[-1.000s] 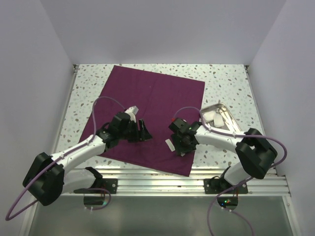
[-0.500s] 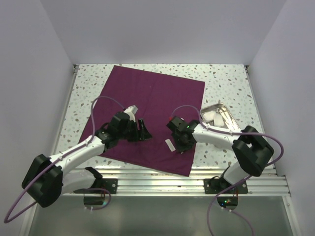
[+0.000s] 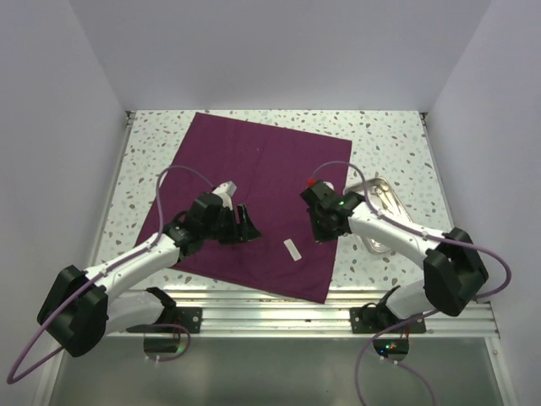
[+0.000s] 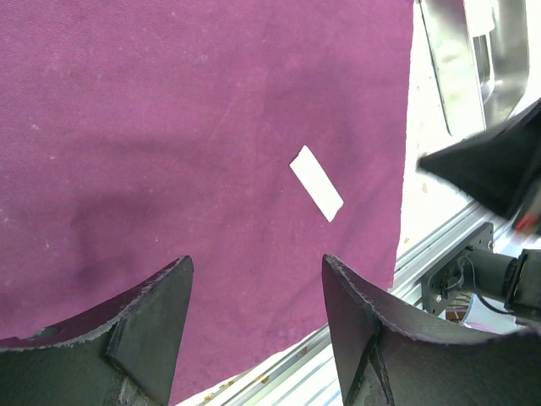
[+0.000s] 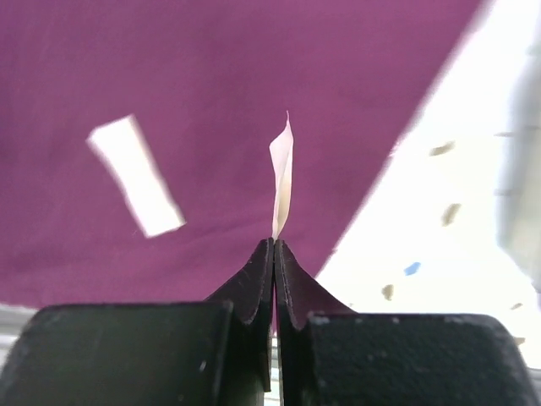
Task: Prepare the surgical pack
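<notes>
The dark purple cloth (image 3: 254,186) of the surgical pack lies spread flat on the table. One small white strip (image 3: 292,249) rests on its near right part, also in the left wrist view (image 4: 317,183) and the right wrist view (image 5: 135,176). My right gripper (image 3: 326,228) hovers over the cloth's right edge; its jaws (image 5: 275,243) are shut on a second thin white strip (image 5: 282,182) that stands up from the tips. My left gripper (image 3: 247,224) is open over the cloth's near part, with nothing between its fingers (image 4: 258,262).
A silver metal tray (image 3: 377,181) sits right of the cloth, mostly hidden under my right arm; its rim (image 4: 456,51) shows in the left wrist view. The aluminium rail (image 3: 338,304) runs along the near table edge. White walls enclose the speckled table (image 3: 389,135).
My right gripper has shut on a thin white strip and swung back and to the right, away from the strip lying on the cloth. The left arm has stayed put.
</notes>
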